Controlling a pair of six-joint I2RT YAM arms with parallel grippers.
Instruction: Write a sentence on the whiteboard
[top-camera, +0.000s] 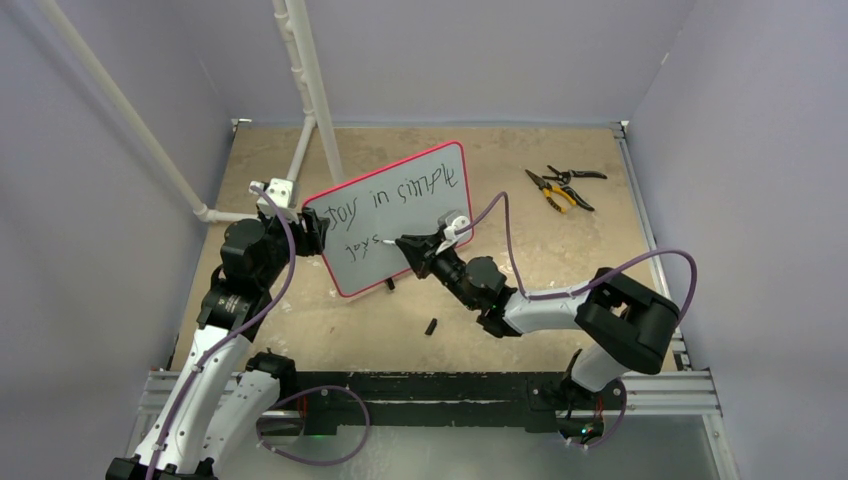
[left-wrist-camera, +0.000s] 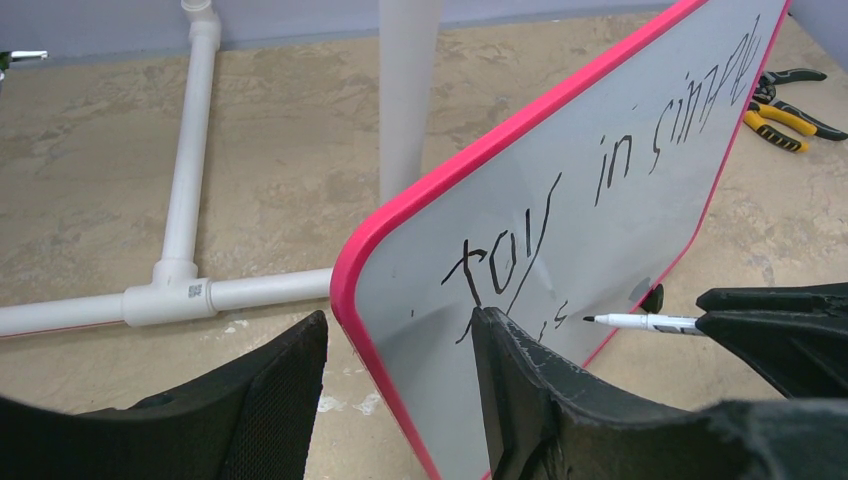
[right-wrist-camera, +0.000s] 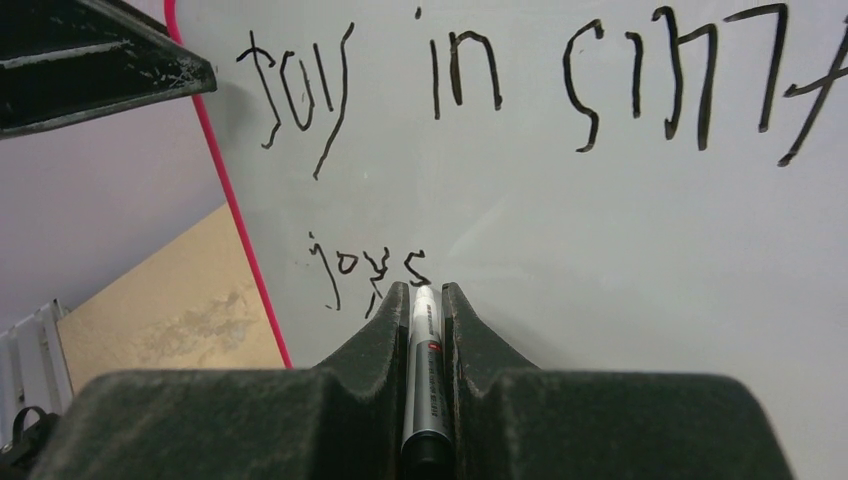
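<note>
The whiteboard (top-camera: 392, 225) stands on the bench (top-camera: 590, 240) between the two tools. The left tool (top-camera: 318, 232) straddles its left edge, one finger (left-wrist-camera: 520, 380) before the face and the other behind. The right tool (right-wrist-camera: 423, 292) is in front of the face with a marker (right-wrist-camera: 424, 350) between its fingers. The marker's tip is at the board, just right of the second line of the sentence (right-wrist-camera: 437, 90); the first line runs above this tool. A cap (top-camera: 431, 326) lies on the bench nearer than the right tool. Pliers (top-camera: 560, 187) lie well to its right, farther back. A pipe frame (top-camera: 300, 110) stands behind the left tool.
</note>
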